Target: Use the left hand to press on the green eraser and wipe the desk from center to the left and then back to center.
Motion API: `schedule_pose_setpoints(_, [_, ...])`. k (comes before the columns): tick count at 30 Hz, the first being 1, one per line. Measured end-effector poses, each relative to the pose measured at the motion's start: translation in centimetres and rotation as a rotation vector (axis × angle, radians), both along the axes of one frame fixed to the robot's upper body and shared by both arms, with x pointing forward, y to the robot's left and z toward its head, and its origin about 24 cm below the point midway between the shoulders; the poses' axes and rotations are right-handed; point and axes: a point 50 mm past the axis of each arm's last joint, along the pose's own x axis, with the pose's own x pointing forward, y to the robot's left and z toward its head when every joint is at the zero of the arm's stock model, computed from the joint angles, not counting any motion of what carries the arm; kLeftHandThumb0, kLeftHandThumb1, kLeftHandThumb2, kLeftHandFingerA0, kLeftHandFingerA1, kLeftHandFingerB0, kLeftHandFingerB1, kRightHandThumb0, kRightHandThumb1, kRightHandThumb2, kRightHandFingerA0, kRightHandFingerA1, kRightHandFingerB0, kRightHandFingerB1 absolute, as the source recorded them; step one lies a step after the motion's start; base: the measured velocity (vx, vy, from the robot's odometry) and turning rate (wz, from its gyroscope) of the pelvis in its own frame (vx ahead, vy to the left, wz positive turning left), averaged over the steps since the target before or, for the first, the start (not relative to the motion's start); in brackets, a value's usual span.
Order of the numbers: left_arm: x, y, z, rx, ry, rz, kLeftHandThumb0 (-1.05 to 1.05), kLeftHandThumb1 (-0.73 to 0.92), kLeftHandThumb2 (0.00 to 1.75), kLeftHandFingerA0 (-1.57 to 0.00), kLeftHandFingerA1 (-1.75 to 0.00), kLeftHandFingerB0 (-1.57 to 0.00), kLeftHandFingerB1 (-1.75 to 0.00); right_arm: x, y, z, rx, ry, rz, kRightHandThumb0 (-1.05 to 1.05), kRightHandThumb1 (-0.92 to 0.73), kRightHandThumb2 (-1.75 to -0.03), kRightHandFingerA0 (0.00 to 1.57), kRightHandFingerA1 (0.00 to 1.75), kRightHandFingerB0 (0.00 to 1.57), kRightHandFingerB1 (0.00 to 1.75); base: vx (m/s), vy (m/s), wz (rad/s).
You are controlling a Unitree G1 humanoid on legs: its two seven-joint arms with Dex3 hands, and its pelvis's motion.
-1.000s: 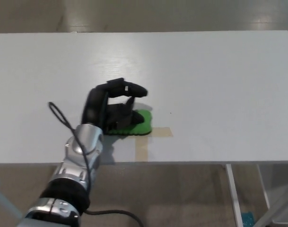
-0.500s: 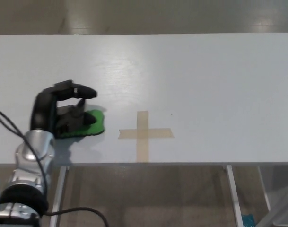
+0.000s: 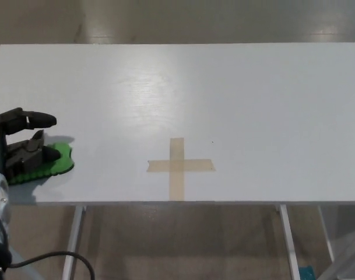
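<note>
The green eraser [image 3: 56, 162] lies flat on the white desk [image 3: 224, 93] near its front left corner. My left hand [image 3: 18, 149] rests on top of it, black fingers bent down onto the eraser's left part, pressing it against the surface. Only the right end of the eraser shows past the hand. A tan tape cross [image 3: 178, 166] marks the desk's front centre, well to the right of the eraser. My right hand does not show.
The desk's left edge lies just beyond my left hand. A black cable [image 3: 55, 256] loops below the desk's front edge beside a metal leg [image 3: 72, 233]. Floor shows behind the desk.
My left hand has slid the green eraser leftwards from the tape cross to the desk's front left corner, uncovering the cross.
</note>
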Motion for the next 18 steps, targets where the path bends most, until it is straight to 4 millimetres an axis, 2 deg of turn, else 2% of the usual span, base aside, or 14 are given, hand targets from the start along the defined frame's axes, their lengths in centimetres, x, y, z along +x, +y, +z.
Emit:
schedule_pose_setpoints(10, [-0.4,1.1,0.0,-0.014,0.016,0.018,-0.13,0.82,0.66,-1.12,-0.75,-0.9,-0.94,-0.2,0.0,-0.1,0.007,0.006,-0.011,-0.38,-0.74,-0.62,0.64,0.5,0.5,0.4,0.0,0.0,0.0])
schedule_pose_setpoints(14, [0.0,0.3,0.0,-0.012,0.012,0.0,-0.16,0.78,0.7,-1.11,-0.75,-0.93,-0.9,-0.3,0.2,-0.2,0.023,0.006,-0.025,-0.38,-0.74,-0.62,0.64,0.5,0.5,0.4,0.0,0.0,0.0])
schedule_pose_setpoints(18, [0.5,-1.3,0.0,0.001,-0.001,-0.044,-0.17,0.78,0.71,-1.11,-0.76,-0.94,-0.9,-0.2,0.2,-0.2,0.031,0.003,-0.032,-0.38,-0.74,-0.62,0.64,0.5,0.5,0.4,0.0,0.0,0.0])
